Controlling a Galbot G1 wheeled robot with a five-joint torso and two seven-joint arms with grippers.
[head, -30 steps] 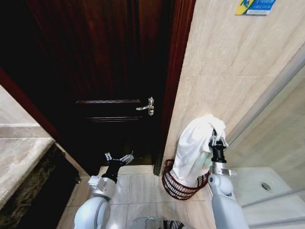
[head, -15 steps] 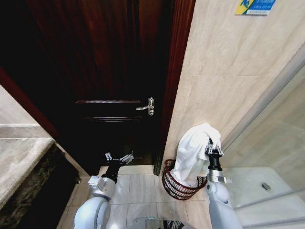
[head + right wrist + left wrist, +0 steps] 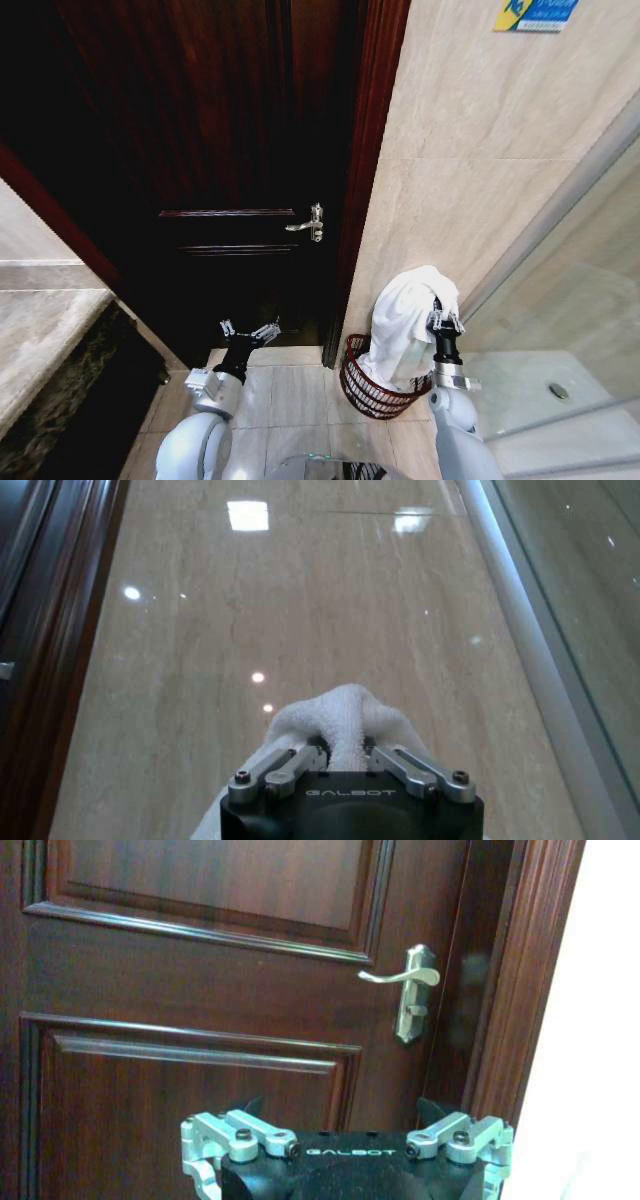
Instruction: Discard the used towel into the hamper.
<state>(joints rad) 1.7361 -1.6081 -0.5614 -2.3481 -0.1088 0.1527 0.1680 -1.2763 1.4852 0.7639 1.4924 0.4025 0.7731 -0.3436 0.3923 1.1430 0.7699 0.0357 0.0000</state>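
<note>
**Towel held over the hamper**

White towel pinched at its top fold, hanging down with its lower end inside the dark wire hamper, on the tiled floor against the marble wall beside the door frame. Right claw clenched on the towel, pointing up above the hamper's right rim, forearm near upright. "GALBOT" printed on both claw bodies. Left claw released, jaws spread, held low and facing the dark wooden door below its silver handle.
</note>
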